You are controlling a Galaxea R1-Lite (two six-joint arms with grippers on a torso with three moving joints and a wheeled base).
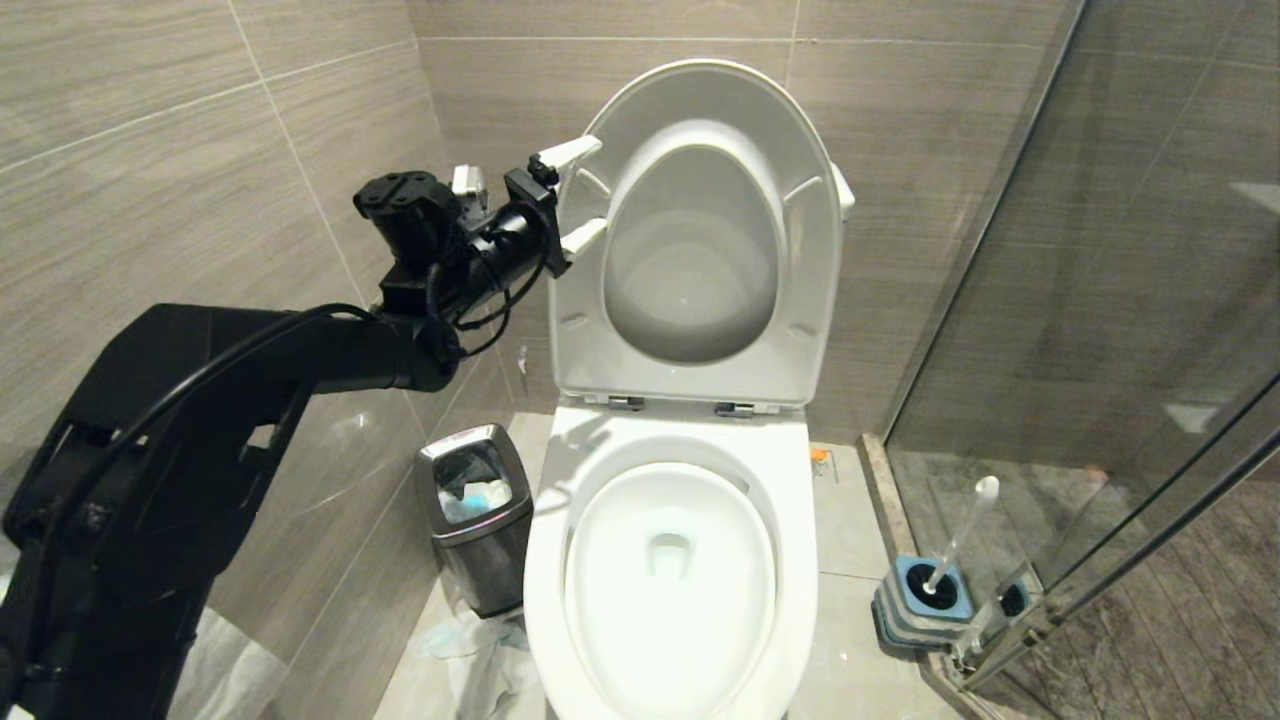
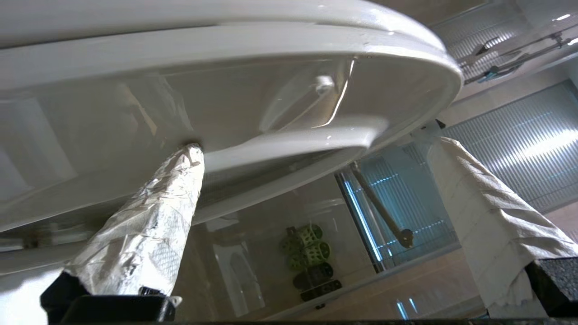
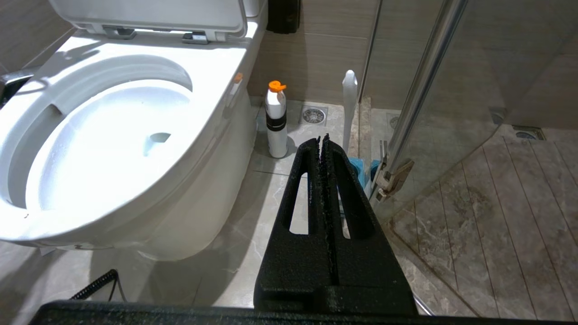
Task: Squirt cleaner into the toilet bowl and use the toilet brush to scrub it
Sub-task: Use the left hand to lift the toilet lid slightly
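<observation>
The white toilet bowl (image 1: 620, 600) (image 3: 90, 171) stands with its seat and lid (image 1: 700, 250) (image 2: 226, 90) raised upright. My left gripper (image 1: 578, 195) (image 2: 316, 144) is open at the left edge of the raised seat. One white-wrapped finger (image 2: 149, 225) touches the seat with its tip, the other finger (image 2: 478, 212) stands clear. The toilet brush (image 1: 960, 535) (image 3: 349, 104) sits in its blue-topped holder (image 1: 925, 600) on the floor right of the toilet. My right gripper (image 3: 321, 137) is shut and empty, low beside the bowl. The cleaner as a liquid stands in its bottle on the floor right of the toilet.
A white bottle with an orange cap (image 3: 275, 119) stands on the floor by the toilet's right side. A steel bin (image 1: 475, 515) stands left of the bowl, with crumpled paper (image 1: 470, 650) below it. A glass shower partition (image 1: 1100, 300) closes off the right.
</observation>
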